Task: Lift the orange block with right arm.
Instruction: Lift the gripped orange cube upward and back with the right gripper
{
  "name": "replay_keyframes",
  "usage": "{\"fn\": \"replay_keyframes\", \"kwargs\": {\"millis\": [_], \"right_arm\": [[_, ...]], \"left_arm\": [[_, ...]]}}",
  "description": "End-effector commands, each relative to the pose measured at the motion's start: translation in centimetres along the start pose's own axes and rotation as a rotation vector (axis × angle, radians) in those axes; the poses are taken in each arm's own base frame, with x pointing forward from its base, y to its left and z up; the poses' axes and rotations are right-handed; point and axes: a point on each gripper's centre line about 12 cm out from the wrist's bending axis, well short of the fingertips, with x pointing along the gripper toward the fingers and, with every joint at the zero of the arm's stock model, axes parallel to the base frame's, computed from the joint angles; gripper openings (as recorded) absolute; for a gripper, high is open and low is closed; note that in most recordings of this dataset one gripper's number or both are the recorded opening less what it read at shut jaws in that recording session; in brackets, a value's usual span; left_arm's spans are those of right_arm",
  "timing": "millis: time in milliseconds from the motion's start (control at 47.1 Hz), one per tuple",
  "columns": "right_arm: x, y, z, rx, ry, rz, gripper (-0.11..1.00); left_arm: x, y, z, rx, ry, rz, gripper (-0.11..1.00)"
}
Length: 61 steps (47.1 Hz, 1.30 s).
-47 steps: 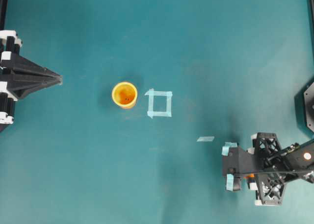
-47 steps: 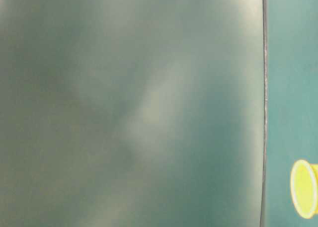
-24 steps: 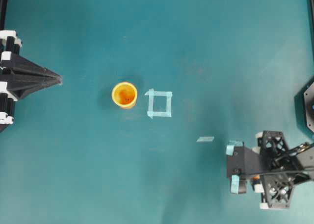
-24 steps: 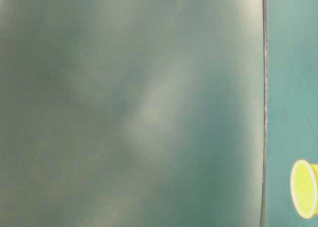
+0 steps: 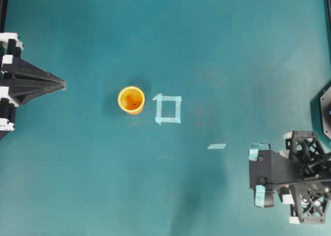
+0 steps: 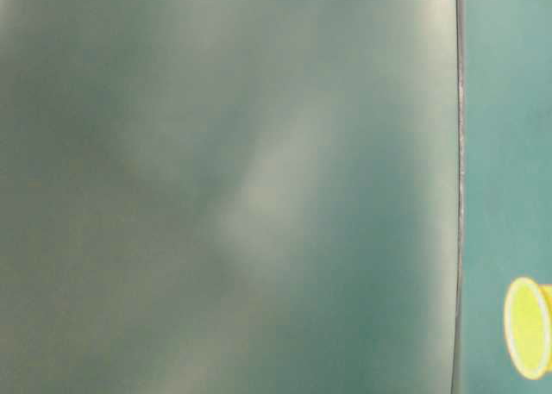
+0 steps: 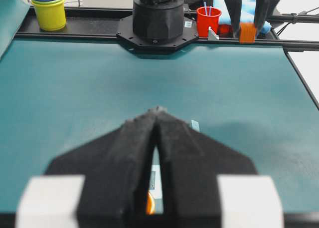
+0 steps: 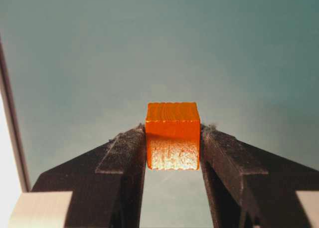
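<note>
The orange block (image 8: pixel 173 135) sits pinched betw. the two black fingers (image 8: pixel 122 160) of our right gripper (image 8: pixel 173 153), one finger pressed on each side face. Wrist view: block is off the table, teal surface well below & blurred behind it. Top face shows fine ridges, lower front face looks pale & shiny. From the left wrist cam we see the same block (image 7: pixel 247 32) hanging small at top right, held betw. the right fingers, above the far edge of the table (image 7: pixel 99 78).

Overhead: right arm (image 5: pixel 289 182) is at lower right of the table (image 5: pixel 217 50), wrist boxy, teal tape strips on it; block itself hidden under the wrist there.

Left gripper (image 7: pixel 157 113) w/ fingers closed together, nothing betw. them, tips meeting in a point. Overhead it rests at the left edge (image 5: pixel 61 83), pointing toward centre.

Mid-table: round orange-yellow cup (image 5: pixel 131 99) upright, just left of a pale tape square (image 5: pixel 168 109), apart from it. Small tape strip (image 5: pixel 216 146) lies betw. square & right arm.

Table-level cam is mostly a blurred grey-green blank; only a yellow cup (image 6: pixel 528 327) at its right edge.

Far side in left wrist view: black arm base (image 7: pixel 158 19), red cup (image 7: pixel 208 21), stacked yellow & blue cups (image 7: pixel 48 8).
</note>
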Motion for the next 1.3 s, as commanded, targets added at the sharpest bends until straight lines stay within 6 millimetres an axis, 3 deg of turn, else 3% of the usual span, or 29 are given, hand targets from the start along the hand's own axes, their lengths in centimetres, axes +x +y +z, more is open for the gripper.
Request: {"fn": "replay_keyframes", "kwargs": {"millis": [0, 297, 679, 1274], "right_arm": [[-2.6, 0.4, 0.5, -0.009, -0.037, 0.014, 0.39], [-6.1, 0.8, 1.0, -0.009, -0.034, 0.010, 0.39], [-9.2, 1.1, 1.5, -0.007, -0.036, 0.010, 0.39], [-10.0, 1.1, 1.4, -0.008, -0.027, 0.004, 0.39]], "left_arm": [[0.2, 0.0, 0.8, 0.005, -0.017, 0.001, 0.01], [0.2, 0.0, 0.9, 0.005, -0.020, 0.001, 0.01], [0.2, 0.0, 0.9, 0.003, -0.020, 0.001, 0.01], [0.2, 0.0, 0.8, 0.003, -0.018, 0.001, 0.01]]}}
